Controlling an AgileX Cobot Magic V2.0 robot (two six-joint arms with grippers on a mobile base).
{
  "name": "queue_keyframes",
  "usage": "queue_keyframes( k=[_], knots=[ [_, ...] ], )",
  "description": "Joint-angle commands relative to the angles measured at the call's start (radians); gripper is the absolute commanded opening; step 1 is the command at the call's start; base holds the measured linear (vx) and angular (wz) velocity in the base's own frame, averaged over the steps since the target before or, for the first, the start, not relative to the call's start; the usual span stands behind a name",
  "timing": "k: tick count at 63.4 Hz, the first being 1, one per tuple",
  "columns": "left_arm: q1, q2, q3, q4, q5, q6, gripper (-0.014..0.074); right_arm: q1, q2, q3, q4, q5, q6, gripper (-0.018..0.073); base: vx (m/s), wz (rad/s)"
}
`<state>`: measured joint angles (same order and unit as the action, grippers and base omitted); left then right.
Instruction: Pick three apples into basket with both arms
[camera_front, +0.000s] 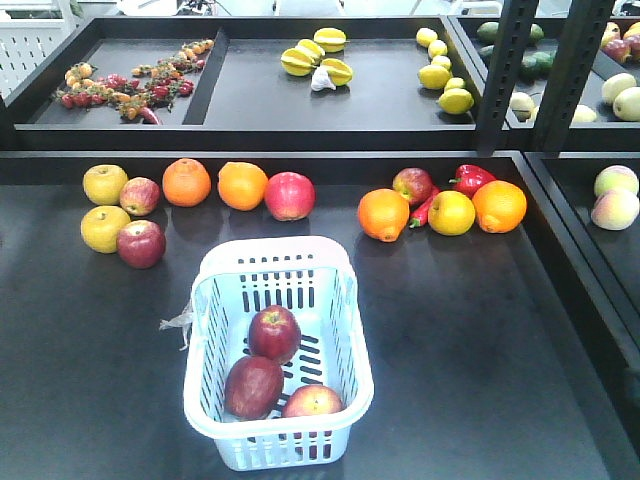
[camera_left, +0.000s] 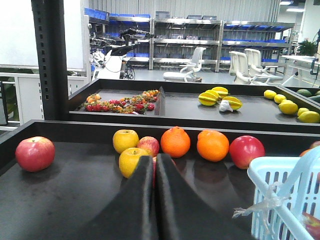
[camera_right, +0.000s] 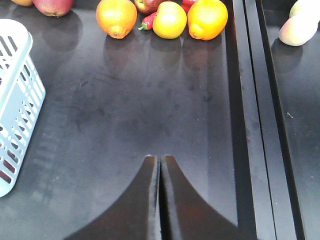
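3 apples (camera_front: 274, 332) sit in basket (camera_front: 350, 330), likely firm, smooth, a bit slippery w/ some heft, so best gripped across widest part; L gripper (camera_left: 154, 165) & R gripper (camera_right: 161, 162) both closed, empty.

Oranges (camera_front: 187, 182), yellow apples (camera_front: 105, 184), red pepper (camera_front: 470, 179), lemons (camera_front: 456, 100)

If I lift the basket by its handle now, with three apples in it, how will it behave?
The basket looks like thin slotted plastic, so it may flex slightly. The three apples sit toward its near end, so it would probably tip that way. They are round and loose, so they would likely roll.
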<state>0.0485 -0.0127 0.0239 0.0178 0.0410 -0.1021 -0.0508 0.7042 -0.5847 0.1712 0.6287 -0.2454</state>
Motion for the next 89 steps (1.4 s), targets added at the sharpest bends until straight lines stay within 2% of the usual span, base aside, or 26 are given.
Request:
queue_keyframes(
  k=[1, 54, 59, 74, 81, 89],
  knots=[
    [0.001, -0.015, 0.023, -0.01, -0.078, -0.008, -0.0008, -0.008, -0.001, -0.025, 0.001, -0.058, -0.006, -0.0009, 0.0, 0.0],
    [0.001, -0.015, 0.023, -0.01, -0.078, -0.008, -0.0007, -0.008, -0.019, -0.019, -0.014, -0.072, -0.007, -0.0009, 0.0, 0.0],
    [0.001, -0.015, 0.023, -0.01, -0.078, -0.008, -0.0007, -0.008, -0.054, 0.016, -0.014, -0.13, -0.006, -0.0009, 0.0, 0.0],
    [0.001, -0.015, 0.023, -0.01, -0.078, -0.008, -0.0007, -0.008, -0.198, 0.233, -0.021, -0.437, 0.033, -0.0009, 0.0, 0.0],
    [0.001, -0.015, 0.023, -0.01, -0.078, -0.008, -0.0007, -0.007, -0.267, 0.327, -0.058, -0.541, 0.1, -0.0009, 0.0, 0.0],
    [0.001, -0.015, 0.023, -0.01, -0.078, -0.008, -0.0007, 0.027, -0.35, 0.409, -0.148, -0.599, 0.192, -0.0009, 0.0, 0.0]
  ],
)
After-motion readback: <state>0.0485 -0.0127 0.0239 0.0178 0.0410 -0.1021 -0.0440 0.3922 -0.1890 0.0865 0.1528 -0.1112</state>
